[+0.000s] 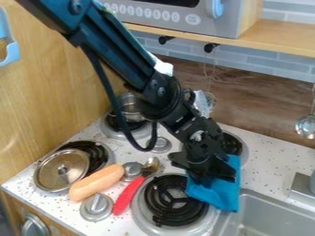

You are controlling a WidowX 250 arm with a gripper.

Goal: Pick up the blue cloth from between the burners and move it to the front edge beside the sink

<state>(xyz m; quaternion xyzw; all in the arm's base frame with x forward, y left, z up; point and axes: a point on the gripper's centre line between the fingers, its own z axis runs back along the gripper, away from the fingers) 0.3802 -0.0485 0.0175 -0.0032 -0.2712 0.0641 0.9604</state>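
Looking left to right from my station, I have the shiny round lid (pixel 51 176) by the desk's (pixel 21 184) left corner, lying partly over a black burner coil (pixel 97 156). Beside it the tan sausage-shaped piece (pixel 95 183) lies at a slant, above a stove knob (pixel 96 207) near the front edge. Further along, towards the back edge, a metal pot (pixel 127 108) stands on another burner. The spoon (pixel 130 192) comes next, its red handle pointing towards the front edge and its metal bowl towards the back, just left of the big front burner (pixel 175 200). My arm (pixel 113 48) enters at the upper left and slopes down to the right across the desk, a black cable looping beneath it; past the wrist joints it bends steeper, so my gripper (pixel 208 182) points down at the right side of that burner. There it is right at the blue cloth (pixel 227 196), which lies crumpled between the burner and the sink (pixel 267 214), draping at the sink's rim. I can't tell how far open my gripper is, nor whether it has hold of the cloth. At far right a metal ladle (pixel 306 126) hangs against the backsplash.
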